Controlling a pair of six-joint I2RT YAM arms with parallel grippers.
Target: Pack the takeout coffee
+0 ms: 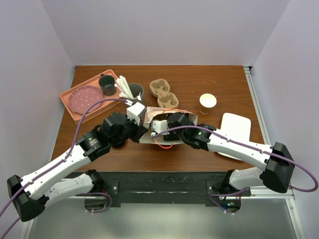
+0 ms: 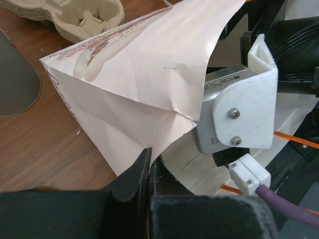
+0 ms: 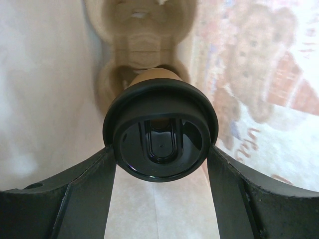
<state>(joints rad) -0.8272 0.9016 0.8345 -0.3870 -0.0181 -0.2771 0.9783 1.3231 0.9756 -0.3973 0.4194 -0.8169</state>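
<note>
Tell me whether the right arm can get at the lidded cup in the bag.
Likely yes: the right end effector is inside the paper bag, closed on the black-lidded takeout cup, while the left end effector pinches the bag's edge.

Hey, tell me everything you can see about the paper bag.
The bag is thin white paper with a reddish printed picture; a teddy bear shows through its wall in the right wrist view. Creased and held open, it lies on the brown table between the arms. The left gripper pinches its mouth edge. The right gripper is inside it, holding a black-lidded cup over a cardboard carrier that is also inside.
</note>
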